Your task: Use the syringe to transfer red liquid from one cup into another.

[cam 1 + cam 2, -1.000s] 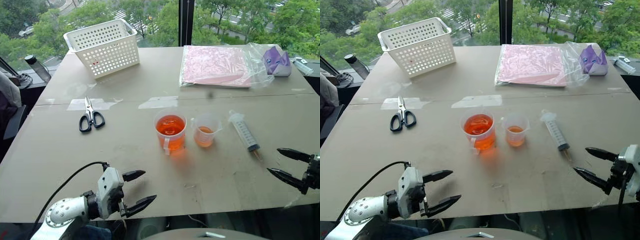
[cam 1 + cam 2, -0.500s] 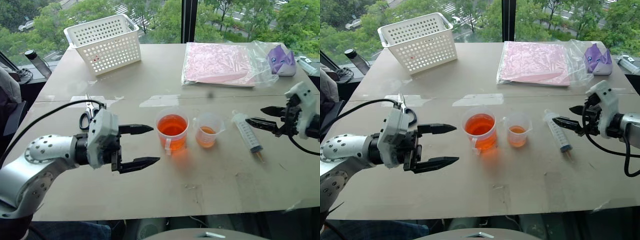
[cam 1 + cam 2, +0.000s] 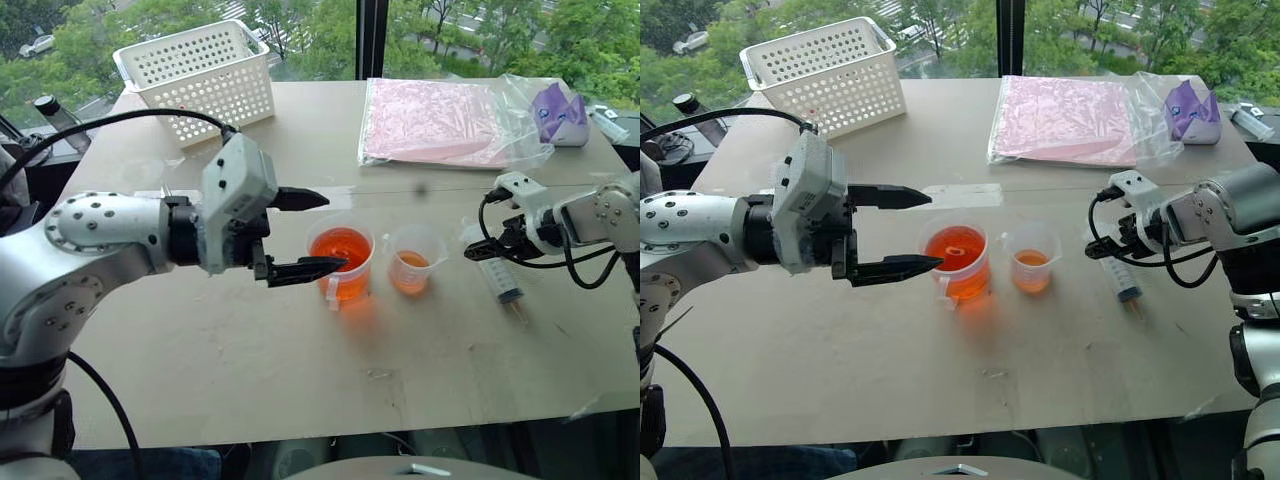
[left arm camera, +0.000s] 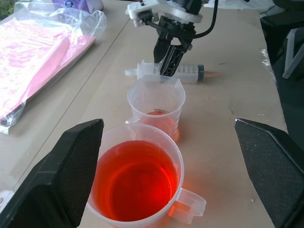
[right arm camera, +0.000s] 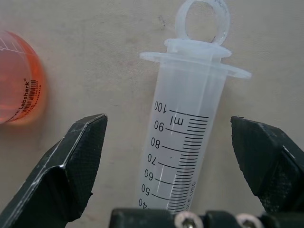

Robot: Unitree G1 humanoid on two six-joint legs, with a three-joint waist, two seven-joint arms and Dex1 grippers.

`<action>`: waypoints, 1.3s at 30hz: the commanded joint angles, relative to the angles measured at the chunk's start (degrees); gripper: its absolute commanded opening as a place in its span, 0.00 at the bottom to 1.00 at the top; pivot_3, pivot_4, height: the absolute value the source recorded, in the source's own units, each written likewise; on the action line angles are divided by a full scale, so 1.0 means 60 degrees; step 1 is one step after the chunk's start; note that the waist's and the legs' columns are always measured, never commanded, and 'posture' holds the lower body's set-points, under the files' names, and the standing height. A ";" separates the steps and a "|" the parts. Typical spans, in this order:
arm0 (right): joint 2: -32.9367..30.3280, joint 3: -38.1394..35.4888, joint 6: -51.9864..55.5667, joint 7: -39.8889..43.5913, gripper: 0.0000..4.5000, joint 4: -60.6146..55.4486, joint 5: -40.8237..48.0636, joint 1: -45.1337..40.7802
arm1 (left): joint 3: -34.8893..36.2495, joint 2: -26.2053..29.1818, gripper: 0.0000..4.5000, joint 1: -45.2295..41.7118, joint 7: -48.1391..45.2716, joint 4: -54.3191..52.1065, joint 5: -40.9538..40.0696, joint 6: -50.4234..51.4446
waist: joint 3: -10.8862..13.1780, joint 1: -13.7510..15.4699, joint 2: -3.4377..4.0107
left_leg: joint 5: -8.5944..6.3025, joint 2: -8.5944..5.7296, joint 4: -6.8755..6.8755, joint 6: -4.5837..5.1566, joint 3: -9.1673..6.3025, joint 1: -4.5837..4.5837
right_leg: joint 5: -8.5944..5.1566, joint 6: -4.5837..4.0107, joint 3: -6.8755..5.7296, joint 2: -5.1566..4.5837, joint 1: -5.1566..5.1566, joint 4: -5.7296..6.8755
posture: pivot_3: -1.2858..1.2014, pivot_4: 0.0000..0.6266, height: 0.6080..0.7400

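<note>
Soft daylight comes in through the window (image 3: 360, 40) behind the table (image 3: 200, 340), so everything looks bright and clear. Shadows are pale and fuzzy. The plastic bag (image 3: 440, 125) shines a little. The red liquid (image 4: 133, 185) glows. Close up, the syringe (image 5: 183, 147) marks look sharp.

Silver-grey arms with white wrist housings; black tapered fingers (image 3: 300, 232); black cables looping along both.

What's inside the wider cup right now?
The wider cup holds red liquid most of the way up, with nothing else floating in it. The cup's floor is hidden beneath the liquid. Beside it, the smaller cup holds only a shallow layer.
</note>
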 commanded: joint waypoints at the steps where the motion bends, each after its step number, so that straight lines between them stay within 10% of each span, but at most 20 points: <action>1: 0.0118 0.0385 0.0001 0.0239 0.99 0.0463 -0.0464 -0.0501 | 0.0105 -0.0006 1.00 -0.0315 0.0055 0.0035 -0.0136 0.0128 | 0.0000 -0.0006 -0.0001 | 0.0001 0.0000 0.0000 -0.0001 -0.0001 0.0000 | 0.0000 0.0000 0.0000 0.0001 -0.0004 0.0005 | 0.52 0.24 1.00; 20: 0.1288 0.2051 -0.0083 0.1463 0.99 0.3090 -0.1990 -0.2365 | -0.0004 -0.0146 1.00 -0.0210 -0.0953 0.0067 0.0752 -0.0393 | 0.0003 -0.0030 -0.0006 | 0.0017 0.0000 0.0022 -0.0025 0.0024 0.0001 | -0.0001 -0.0001 0.0044 0.0012 -0.0057 0.0108 | 0.52 0.24 1.00; 28: 0.1737 0.1910 0.0210 0.1689 0.35 0.3898 -0.2179 -0.2637 | 0.0209 -0.0098 1.00 0.0172 -0.1168 0.0028 0.0949 -0.0553 | 0.0002 -0.0028 -0.0009 | 0.0017 0.0000 0.0023 -0.0026 0.0026 0.0001 | 0.0000 -0.0001 0.0048 0.0011 -0.0060 0.0112 | 0.52 0.24 1.00; 39: 0.1477 0.0363 0.0113 0.1677 0.33 0.3900 -0.2192 -0.3332 | 0.0445 -0.0392 1.00 -0.0128 -0.0965 0.0366 0.0794 -0.0650 | 0.0000 -0.0024 -0.0013 | 0.0017 0.0000 0.0024 -0.0026 0.0028 -0.0005 | 0.0000 -0.0001 0.0050 0.0012 -0.0071 0.0117 | 0.52 0.24 1.00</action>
